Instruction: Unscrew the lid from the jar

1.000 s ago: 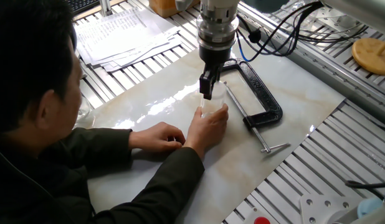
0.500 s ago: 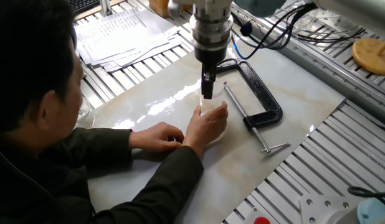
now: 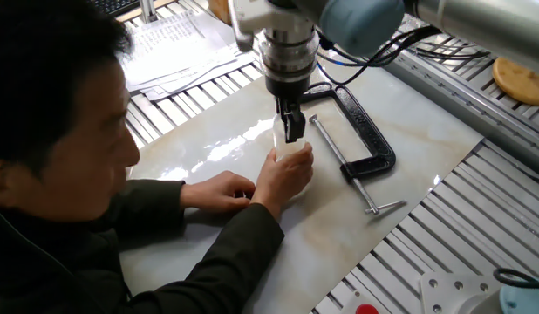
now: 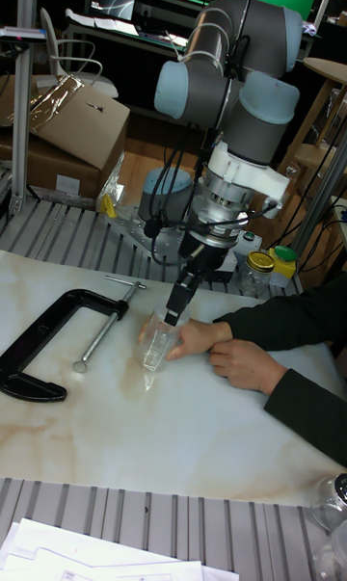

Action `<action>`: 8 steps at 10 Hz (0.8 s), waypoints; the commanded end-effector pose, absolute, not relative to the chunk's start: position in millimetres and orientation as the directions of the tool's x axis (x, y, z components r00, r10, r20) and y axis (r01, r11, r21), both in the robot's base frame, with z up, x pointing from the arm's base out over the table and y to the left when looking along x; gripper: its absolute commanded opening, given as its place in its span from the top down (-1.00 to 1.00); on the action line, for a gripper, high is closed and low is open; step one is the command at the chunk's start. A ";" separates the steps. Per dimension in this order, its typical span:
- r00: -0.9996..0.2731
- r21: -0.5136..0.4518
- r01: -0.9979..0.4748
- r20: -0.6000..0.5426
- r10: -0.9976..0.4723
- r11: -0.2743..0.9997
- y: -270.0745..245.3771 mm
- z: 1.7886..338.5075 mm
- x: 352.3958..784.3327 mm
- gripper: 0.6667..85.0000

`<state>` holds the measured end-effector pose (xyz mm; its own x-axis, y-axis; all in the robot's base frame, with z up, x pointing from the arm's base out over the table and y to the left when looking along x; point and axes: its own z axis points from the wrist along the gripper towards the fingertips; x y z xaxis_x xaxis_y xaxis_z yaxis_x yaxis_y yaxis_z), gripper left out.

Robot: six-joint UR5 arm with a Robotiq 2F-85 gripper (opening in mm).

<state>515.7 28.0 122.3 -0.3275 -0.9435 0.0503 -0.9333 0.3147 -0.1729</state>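
Note:
The clear jar leans on the marble slab, and a person's hand grips it from the side. Its whitish lid sits at the jar's top, mostly hidden by the fingers. My gripper comes down from above. Its dark fingers stand close together and look shut on the lid. In the tall fixed view the jar tilts, its thick base pointing down and left.
A black C-clamp lies on the slab beside the jar. The person's other hand rests nearby. Papers lie at the back, a wooden disc sits at the far right, and small jars stand behind.
The arm has shifted slightly left and its wrist has turned over the jar's top. The person's head has leaned further into view. The hand stays on the jar.

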 end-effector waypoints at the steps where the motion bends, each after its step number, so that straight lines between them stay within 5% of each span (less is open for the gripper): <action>1: -0.095 -0.198 -0.976 -0.003 -0.995 0.094 41.6 119.1 520.6 0.99; 8: 0.182 -0.272 -0.943 0.056 -0.982 -0.190 51.6 139.6 523.5 0.99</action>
<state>518.4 39.0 137.4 0.0968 -0.9934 0.0621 -0.9662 -0.1087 -0.2338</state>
